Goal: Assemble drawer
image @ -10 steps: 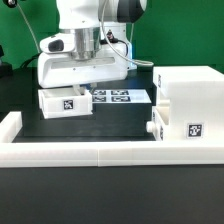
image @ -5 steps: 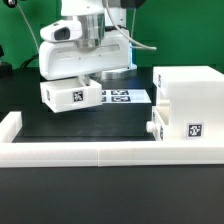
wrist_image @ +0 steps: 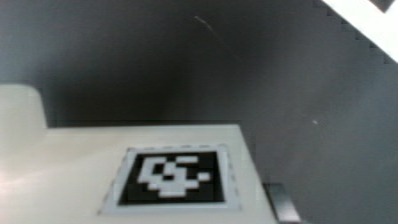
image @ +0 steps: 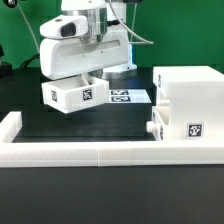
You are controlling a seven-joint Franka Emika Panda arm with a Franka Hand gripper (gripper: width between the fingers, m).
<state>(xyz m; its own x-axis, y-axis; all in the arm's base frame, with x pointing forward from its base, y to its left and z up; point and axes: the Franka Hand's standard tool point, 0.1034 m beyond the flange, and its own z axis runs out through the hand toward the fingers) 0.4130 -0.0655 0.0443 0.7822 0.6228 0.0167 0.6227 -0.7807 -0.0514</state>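
Observation:
My gripper (image: 88, 76) is shut on a small white tray (image: 75, 94) and holds it above the black table at the exterior view's left, turned a little. In the wrist view the tray's outer wall and its tag (wrist_image: 175, 178) fill the lower part, with one dark finger (wrist_image: 285, 200) against its side. The tall white housing (image: 192, 100) stands at the exterior view's right. A second tray (image: 160, 127) sits low in the housing, its knob pointing toward the exterior view's left.
The long low white rail (image: 100, 150) runs along the front, with an arm running back at the exterior view's left. The marker board (image: 125, 97) lies flat on the table behind the held tray, between it and the housing.
The tray has come up off the table with my gripper, shifted slightly toward the exterior view's right, and turned so its tagged face angles more. The housing has not moved.

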